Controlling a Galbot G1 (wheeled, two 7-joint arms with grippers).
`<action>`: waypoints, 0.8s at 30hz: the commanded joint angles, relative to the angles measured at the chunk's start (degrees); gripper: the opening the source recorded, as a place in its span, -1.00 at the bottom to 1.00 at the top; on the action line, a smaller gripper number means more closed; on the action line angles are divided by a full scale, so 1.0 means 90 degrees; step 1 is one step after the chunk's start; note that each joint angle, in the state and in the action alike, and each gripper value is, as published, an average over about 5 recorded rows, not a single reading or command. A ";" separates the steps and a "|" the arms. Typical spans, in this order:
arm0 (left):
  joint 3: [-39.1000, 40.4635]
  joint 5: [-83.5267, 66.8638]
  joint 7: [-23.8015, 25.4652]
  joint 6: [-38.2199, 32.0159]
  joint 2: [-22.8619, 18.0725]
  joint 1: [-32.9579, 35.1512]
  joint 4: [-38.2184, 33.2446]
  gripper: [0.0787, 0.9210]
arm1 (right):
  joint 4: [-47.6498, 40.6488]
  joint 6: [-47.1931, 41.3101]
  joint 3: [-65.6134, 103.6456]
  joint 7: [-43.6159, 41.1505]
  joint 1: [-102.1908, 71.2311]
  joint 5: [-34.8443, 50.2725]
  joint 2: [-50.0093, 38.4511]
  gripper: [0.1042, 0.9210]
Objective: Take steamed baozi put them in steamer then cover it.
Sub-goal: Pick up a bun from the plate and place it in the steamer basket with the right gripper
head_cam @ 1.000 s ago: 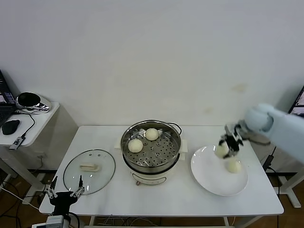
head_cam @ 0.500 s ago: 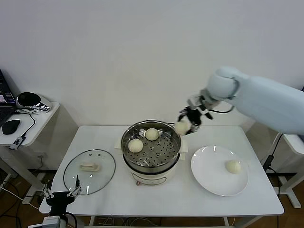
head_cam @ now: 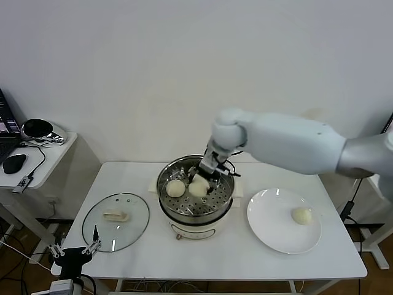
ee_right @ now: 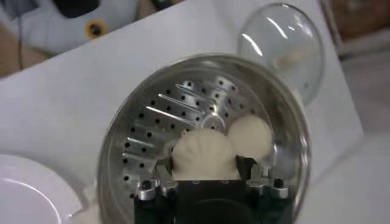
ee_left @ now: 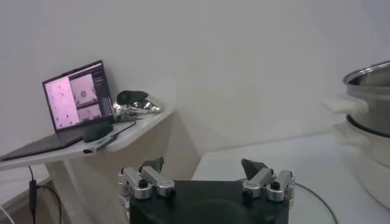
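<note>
The steamer (head_cam: pixel 184 209) stands mid-table with its perforated tray showing. My right gripper (head_cam: pixel 205 177) is over its middle, shut on a baozi (head_cam: pixel 197 187) just above the tray. In the right wrist view my right gripper (ee_right: pixel 206 165) holds this baozi (ee_right: pixel 204 152) over the steamer tray (ee_right: pixel 177 109), beside a second baozi (ee_right: pixel 250 135). In the head view one baozi (head_cam: pixel 175 188) lies on the tray's left. Another baozi (head_cam: pixel 301 215) lies on the white plate (head_cam: pixel 270 230). My left gripper (head_cam: pixel 73 252) is parked open and empty at the table's front left.
The glass lid (head_cam: pixel 115 214) lies flat on the table left of the steamer and also shows in the right wrist view (ee_right: pixel 286 42). A side desk with a laptop (ee_left: pixel 76 94) stands to the left. The left wrist view shows the left gripper (ee_left: pixel 207 173) and the steamer's side (ee_left: pixel 372 91).
My right gripper has carried the baozi from above the plate leftwards across the steamer's rim and down over the tray. The left arm has barely moved.
</note>
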 commanded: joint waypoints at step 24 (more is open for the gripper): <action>0.0015 0.0000 -0.0021 -0.0066 -0.0013 0.0042 -0.0005 0.77 | 0.0150 0.0266 -0.0035 -0.0154 0.0502 -0.0247 0.0098 0.75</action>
